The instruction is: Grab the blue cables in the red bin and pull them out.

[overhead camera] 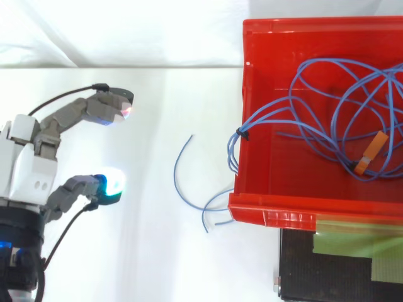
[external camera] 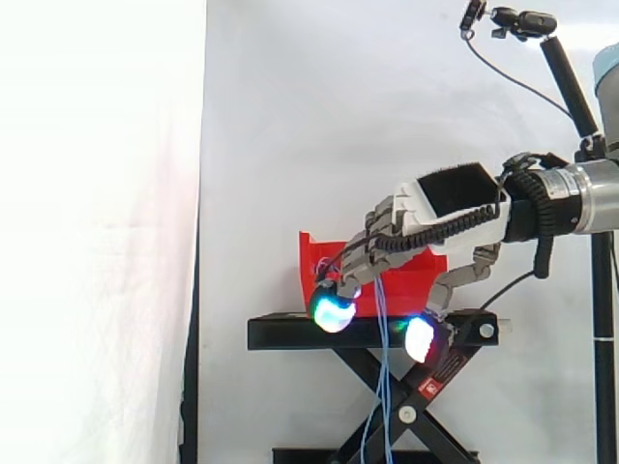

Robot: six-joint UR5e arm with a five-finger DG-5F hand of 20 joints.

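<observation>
several blue cables (overhead camera: pixel 258 119) drape over red bin (overhead camera: pixel 271 214) wall; hand (overhead camera: pixel 25 165) apart

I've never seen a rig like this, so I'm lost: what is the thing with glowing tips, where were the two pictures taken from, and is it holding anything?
It is a robot arm ending in a hand with fingers and a thumb; the glowing tips are its own fingertips. One picture looks level from the side, the other straight down from above. A red bin on a black stand holds a tangle of thin blue cables; some strands hang over its edge. Seen from above, the hand is apart from bin and cables, fingers loosely bent, holding nothing.
</observation>
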